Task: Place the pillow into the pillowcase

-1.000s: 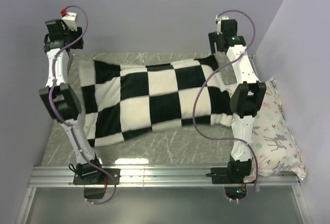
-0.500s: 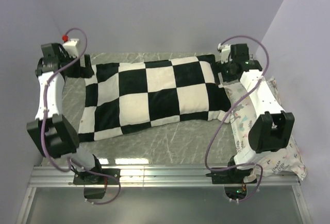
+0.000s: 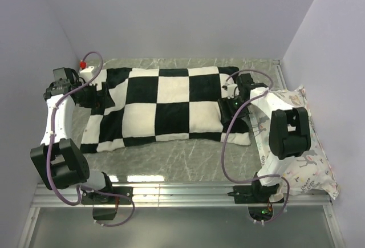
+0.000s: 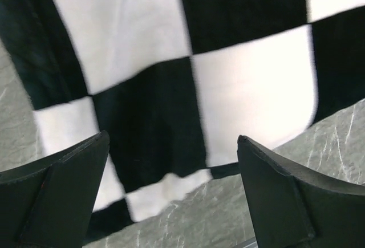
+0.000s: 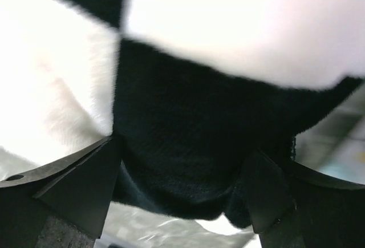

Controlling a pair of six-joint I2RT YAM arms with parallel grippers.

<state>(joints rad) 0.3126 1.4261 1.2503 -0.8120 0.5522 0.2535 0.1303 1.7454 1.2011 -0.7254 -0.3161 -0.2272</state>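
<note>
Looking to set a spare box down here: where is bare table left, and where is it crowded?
Widest bare table: the strip between the near edge of the pillowcase and the front rail. A thin sliver runs behind the pillowcase along the far wall. Crowded: both pillowcase ends, with the left tool and right tool, and the right edge, under the deer-print pillow.

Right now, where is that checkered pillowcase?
In the top view the pillowcase lies spread across the table, centre, with the deer-print pillow at its right edge.

the pillowcase (image 3: pixel 171 105) covers most of the counter (image 3: pixel 188 159); only a bare strip along its near edge is passable. a deer-print pillow (image 3: pixel 305 162) crowds its right end, and walls (image 3: pixel 171 14) close in behind and left.
</note>
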